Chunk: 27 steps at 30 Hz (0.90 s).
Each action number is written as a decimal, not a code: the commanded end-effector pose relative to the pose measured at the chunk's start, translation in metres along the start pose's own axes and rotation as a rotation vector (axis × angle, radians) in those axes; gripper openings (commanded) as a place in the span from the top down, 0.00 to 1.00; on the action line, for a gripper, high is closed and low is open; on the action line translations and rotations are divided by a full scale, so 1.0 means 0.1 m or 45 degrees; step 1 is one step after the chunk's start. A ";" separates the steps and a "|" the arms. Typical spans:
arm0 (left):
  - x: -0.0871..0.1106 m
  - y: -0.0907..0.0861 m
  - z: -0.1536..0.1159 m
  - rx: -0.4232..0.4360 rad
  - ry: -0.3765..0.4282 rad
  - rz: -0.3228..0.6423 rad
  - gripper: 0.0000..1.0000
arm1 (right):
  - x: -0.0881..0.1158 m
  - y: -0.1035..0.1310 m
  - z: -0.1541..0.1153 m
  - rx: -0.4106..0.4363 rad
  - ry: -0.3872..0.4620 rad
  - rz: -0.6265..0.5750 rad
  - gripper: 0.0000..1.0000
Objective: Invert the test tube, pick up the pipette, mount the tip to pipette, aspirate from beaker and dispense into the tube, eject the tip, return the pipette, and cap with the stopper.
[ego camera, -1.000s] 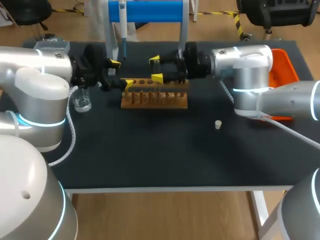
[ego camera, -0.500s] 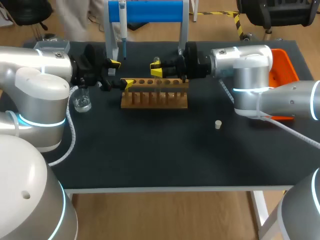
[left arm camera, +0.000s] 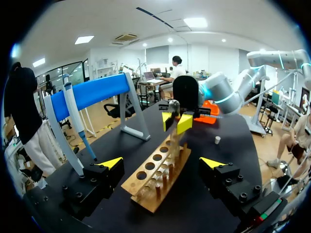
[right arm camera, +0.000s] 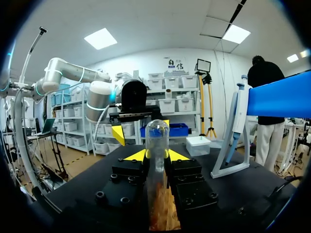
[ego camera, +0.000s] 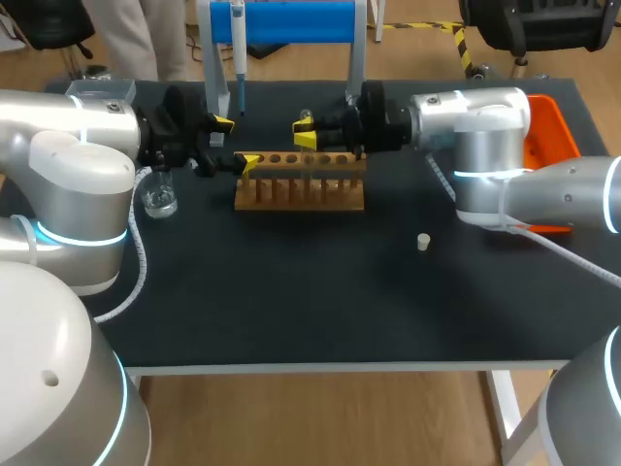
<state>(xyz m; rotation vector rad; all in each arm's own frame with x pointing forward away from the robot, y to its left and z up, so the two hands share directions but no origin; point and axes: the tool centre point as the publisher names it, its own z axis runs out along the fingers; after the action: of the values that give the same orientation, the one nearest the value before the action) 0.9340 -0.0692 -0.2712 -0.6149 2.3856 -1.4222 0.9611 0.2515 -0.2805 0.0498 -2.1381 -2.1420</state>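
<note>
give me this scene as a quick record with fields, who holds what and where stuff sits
right end effector: shut on the test tube, over the wooden rack
left end effector: open, holding nothing, at the rack's end
pipette: hanging on the blue stand
beaker: on the table beside the left arm
stopper: loose on the table, to the right of the rack, not on the tube

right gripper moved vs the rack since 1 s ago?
No. The right gripper, open over the rack's far edge a second ago, has shut on the test tube.
</note>
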 end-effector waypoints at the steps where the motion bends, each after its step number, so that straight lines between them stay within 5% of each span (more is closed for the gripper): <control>1: -0.01 0.00 0.00 -0.004 0.003 -0.001 0.00 | 0.00 0.02 -0.03 0.001 0.003 0.002 1.00; 27: -0.01 0.00 0.00 -0.004 0.003 -0.001 0.00 | 0.06 0.26 -0.01 0.020 0.001 -0.043 1.00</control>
<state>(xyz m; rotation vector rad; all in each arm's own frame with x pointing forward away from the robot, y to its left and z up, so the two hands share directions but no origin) 0.9340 -0.0692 -0.2711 -0.6150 2.3856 -1.4220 0.9588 0.2521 -0.2585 0.0948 -2.1592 -2.1456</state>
